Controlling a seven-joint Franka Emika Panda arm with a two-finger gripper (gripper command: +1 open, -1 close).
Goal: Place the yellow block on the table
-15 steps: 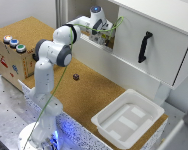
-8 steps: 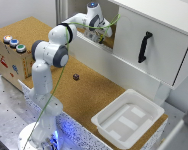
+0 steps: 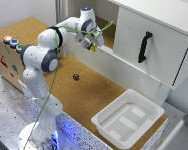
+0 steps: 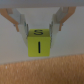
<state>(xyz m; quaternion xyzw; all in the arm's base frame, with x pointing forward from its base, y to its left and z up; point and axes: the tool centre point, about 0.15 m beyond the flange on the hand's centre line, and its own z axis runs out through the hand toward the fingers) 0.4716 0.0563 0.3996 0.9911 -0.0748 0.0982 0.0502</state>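
Observation:
My gripper (image 3: 93, 45) is shut on the tiny yellow block (image 3: 94, 48) and holds it in the air at the open front of the white cabinet, above its white lower wall. In the wrist view the yellow block (image 4: 38, 44), marked with dark characters, sits between the two fingers (image 4: 22, 24), with the gripper (image 4: 40, 31) closed on its upper part. The cork table (image 3: 89, 95) shows below as a tan band (image 4: 45, 72) in the wrist view. The block is not touching the table.
A small dark reddish-brown lump (image 3: 76, 76) lies on the cork. A white plastic tray (image 3: 146, 106) stands at the exterior view's lower right. A wooden box with coloured buttons (image 3: 9, 52) is at the left. The cabinet door has a black handle (image 3: 144, 47).
The gripper has moved out from deeper in the cabinet toward the exterior view's left and lower, still holding the yellow block.

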